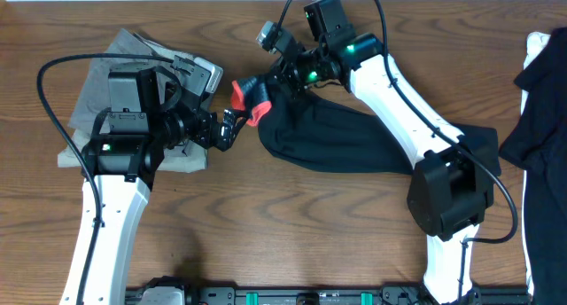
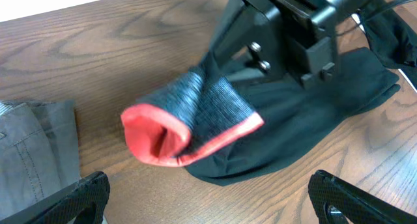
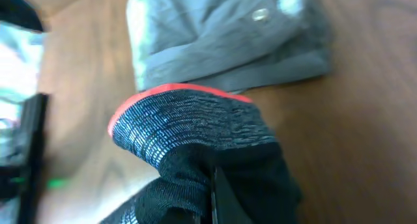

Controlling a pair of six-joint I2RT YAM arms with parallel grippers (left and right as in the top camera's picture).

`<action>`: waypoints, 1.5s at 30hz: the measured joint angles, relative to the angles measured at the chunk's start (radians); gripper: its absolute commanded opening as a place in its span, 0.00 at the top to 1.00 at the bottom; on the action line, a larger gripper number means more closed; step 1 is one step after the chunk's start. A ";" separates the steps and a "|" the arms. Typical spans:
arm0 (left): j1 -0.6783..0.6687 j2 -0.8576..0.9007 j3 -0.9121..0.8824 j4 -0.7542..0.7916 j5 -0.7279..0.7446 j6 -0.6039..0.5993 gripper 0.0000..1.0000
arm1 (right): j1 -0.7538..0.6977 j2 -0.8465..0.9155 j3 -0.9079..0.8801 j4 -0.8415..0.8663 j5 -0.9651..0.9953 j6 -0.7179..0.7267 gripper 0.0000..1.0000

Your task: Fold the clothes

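The dark navy-black trousers (image 1: pixel 341 136) lie bunched across the table's middle, a leg trailing right. Their mottled grey waistband with a coral-red edge (image 1: pixel 246 96) points left; it shows in the left wrist view (image 2: pixel 195 120) and the right wrist view (image 3: pixel 189 126). My right gripper (image 1: pixel 285 74) is shut on the trousers just behind the waistband and holds it lifted; fabric wraps its fingers (image 3: pixel 215 191). My left gripper (image 1: pixel 227 129) is open and empty (image 2: pixel 208 198), just left of and below the waistband, not touching it.
Folded grey button-front shorts (image 1: pixel 133 92) lie at the far left under my left arm, also in the right wrist view (image 3: pixel 228 35). Another dark garment with white trim (image 1: pixel 540 101) lies at the right edge.
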 measured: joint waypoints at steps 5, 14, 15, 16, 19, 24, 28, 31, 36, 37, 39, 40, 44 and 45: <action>0.000 0.000 0.000 0.000 0.000 0.000 0.02 | 0.007 0.000 0.000 -0.069 -0.111 -0.071 0.99; 0.000 0.000 0.000 0.006 0.000 0.000 0.02 | 0.015 0.105 0.002 0.361 -0.151 -0.025 0.72; 0.000 0.000 0.000 0.006 0.000 0.000 0.02 | 0.015 0.133 0.002 0.427 -0.154 0.016 0.46; 0.000 0.000 0.000 0.003 0.000 0.000 0.02 | 0.016 0.172 0.002 0.508 -0.155 0.058 0.31; 0.000 0.000 0.000 -0.001 0.000 0.000 0.02 | 0.013 0.255 0.002 0.620 -0.156 0.174 0.15; 0.000 0.000 0.000 -0.011 0.000 0.000 0.02 | -0.028 0.311 -0.004 0.618 -0.196 0.332 0.01; 0.000 0.000 0.000 -0.012 0.000 0.000 0.02 | -0.136 0.284 -0.003 0.509 -0.236 0.367 0.01; 0.000 0.000 0.000 -0.014 -0.005 0.000 0.02 | -0.241 0.247 -0.003 0.363 -0.235 0.354 0.01; 0.000 0.000 0.000 -0.069 -0.087 -0.029 0.01 | -0.394 0.125 -0.004 0.042 -0.091 0.272 0.01; 0.000 0.000 0.001 -0.094 -0.108 -0.043 0.02 | -0.406 0.101 -0.004 0.002 -0.063 0.260 0.01; 0.000 0.010 0.000 -0.134 -0.143 -0.079 0.02 | -0.421 0.050 -0.004 -0.076 -0.002 0.226 0.01; 0.000 0.020 0.000 -0.147 -0.159 -0.100 0.02 | -0.423 0.024 -0.003 -0.108 0.024 0.206 0.01; -0.001 0.106 -0.022 -0.111 -0.235 -0.199 0.20 | -0.423 -0.023 -0.003 -0.162 0.066 0.161 0.01; -0.001 0.145 -0.031 -0.079 -0.252 -0.234 0.33 | -0.423 -0.024 -0.003 -0.170 0.072 0.155 0.01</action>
